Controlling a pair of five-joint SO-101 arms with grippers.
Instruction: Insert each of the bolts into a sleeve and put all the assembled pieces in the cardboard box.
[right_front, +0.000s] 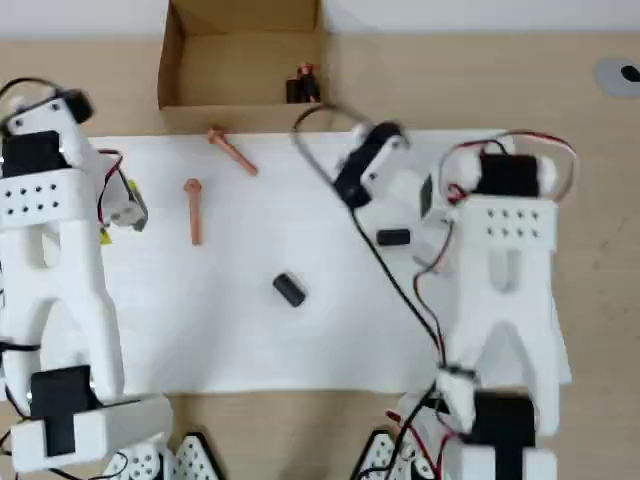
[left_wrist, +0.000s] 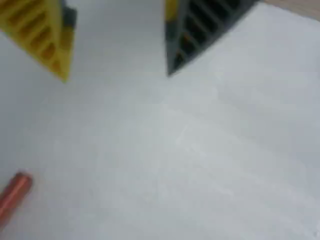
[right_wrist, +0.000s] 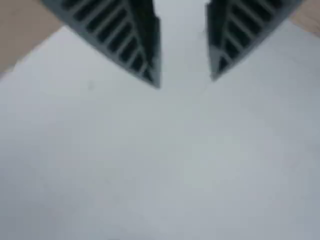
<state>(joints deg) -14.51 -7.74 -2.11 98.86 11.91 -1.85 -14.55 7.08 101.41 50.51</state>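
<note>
Two copper bolts lie on the white sheet (right_front: 330, 340): one slanted (right_front: 232, 150) near the box, one upright (right_front: 194, 210) below it. A black sleeve (right_front: 290, 290) rests mid-sheet and another sleeve (right_front: 393, 237) lies by the right arm. The cardboard box (right_front: 185, 70) at the back holds two bolt-and-sleeve pieces (right_front: 303, 85). My left gripper (right_front: 125, 205) sits left of the upright bolt; in the left wrist view the left gripper (left_wrist: 117, 75) is open, with a bolt tip (left_wrist: 15, 192) nearby. My right gripper (right_front: 362, 168) hovers near the second sleeve; the right gripper (right_wrist: 184, 82) is open over bare sheet.
The white sheet covers the middle of the wooden table (right_front: 420, 80). Wires (right_front: 400, 290) trail from the right arm across the sheet. Arm bases (right_front: 90, 420) stand along the front edge.
</note>
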